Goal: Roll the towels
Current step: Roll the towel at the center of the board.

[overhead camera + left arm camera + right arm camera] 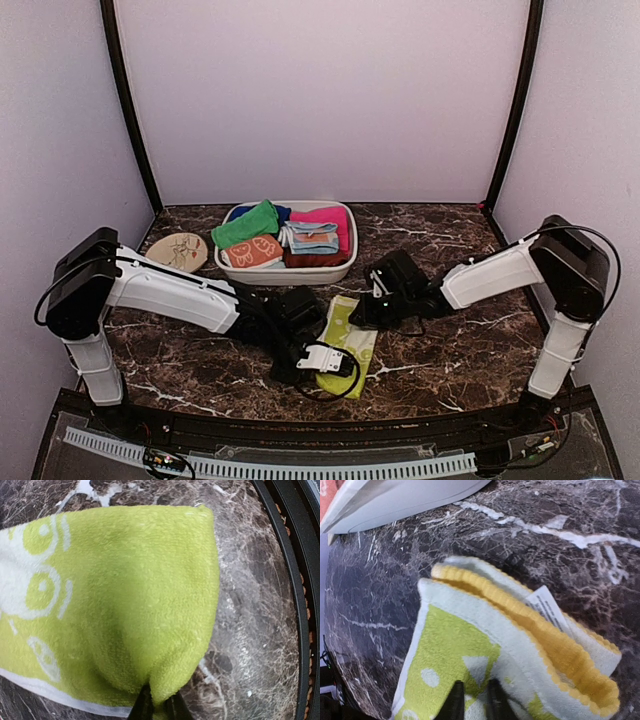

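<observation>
Right, from the left: the left arm (165,288) stretches low and long from its shoulder at the edge, forearm angled down toward the middle of the marble surface (460,350), wrist bent over near the front rail. The left tool (159,694) is closed almost to nothing, its dark fingers (145,705) nipping a bulging fold of the printed towel (358,348) at the near end. That towel lies on the surface at centre, just in front of the white basket (340,270), yellow-green with cream circles. Across it, the right arm (490,275) reaches in from its upright base, elbow high, forearm sloping down to the towel's far end. The right tool (474,682) shows only a narrow slit between its fingers, resting over the layered cream and yellow edge beside a white label (547,607); whether cloth is caught there, I cannot tell. The green towel (245,224) sits in the basket's left end.
</observation>
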`<control>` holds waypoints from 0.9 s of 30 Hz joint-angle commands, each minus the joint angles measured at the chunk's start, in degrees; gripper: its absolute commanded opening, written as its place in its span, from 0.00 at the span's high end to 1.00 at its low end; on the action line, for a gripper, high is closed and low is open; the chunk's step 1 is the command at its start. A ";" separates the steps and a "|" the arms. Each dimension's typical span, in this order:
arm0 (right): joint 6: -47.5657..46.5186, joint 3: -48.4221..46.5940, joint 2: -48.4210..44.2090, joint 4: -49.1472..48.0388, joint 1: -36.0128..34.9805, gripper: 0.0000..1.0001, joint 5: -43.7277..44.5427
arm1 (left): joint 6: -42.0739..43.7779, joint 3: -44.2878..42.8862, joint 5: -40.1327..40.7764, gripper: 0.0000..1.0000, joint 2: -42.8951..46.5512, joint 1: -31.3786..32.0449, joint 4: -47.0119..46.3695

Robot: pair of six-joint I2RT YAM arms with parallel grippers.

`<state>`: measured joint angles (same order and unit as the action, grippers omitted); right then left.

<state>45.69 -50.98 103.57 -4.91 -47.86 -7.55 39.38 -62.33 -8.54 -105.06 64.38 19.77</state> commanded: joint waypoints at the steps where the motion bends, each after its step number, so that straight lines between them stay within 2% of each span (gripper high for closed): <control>1: -6.92 3.39 -8.16 3.70 0.14 0.71 2.54 | -1.20 0.54 -3.50 0.95 -0.03 -2.66 4.83; 3: -9.24 6.71 -13.64 1.47 -0.43 0.57 3.21 | -1.43 0.22 -5.97 0.96 0.63 -3.47 6.07; 4: -9.24 8.72 -15.98 0.05 -1.11 0.57 3.21 | -1.65 0.01 -7.49 0.96 0.86 -3.97 6.72; 5: -12.43 10.59 -17.96 -1.02 -2.07 0.47 4.58 | -1.88 -0.24 -8.72 0.96 0.98 -4.39 7.41; 7: -16.32 13.75 -21.48 -1.90 -5.92 0.42 8.04 | -2.33 -0.90 -10.98 0.96 0.87 -5.19 8.80; 14: -29.86 24.18 -30.29 -7.55 -27.59 0.39 23.47 | -2.73 -2.71 -15.77 0.96 0.01 -7.01 12.42; 19: -39.07 26.72 -30.91 -12.56 -39.26 0.38 29.64 | -2.91 -4.88 -19.02 0.96 -1.74 -8.26 15.26; 22: -43.62 23.40 -26.91 -12.05 -42.85 0.38 32.01 | -2.81 -6.03 -20.43 0.96 -2.85 -8.64 16.81; 27: -51.24 16.97 -16.45 -11.55 -44.48 0.40 34.49 | -2.90 -7.59 -22.61 0.96 -3.80 -9.37 18.64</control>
<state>2.98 -29.82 81.36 -13.74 -91.15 22.39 36.84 -67.96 -27.51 -108.49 55.70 33.95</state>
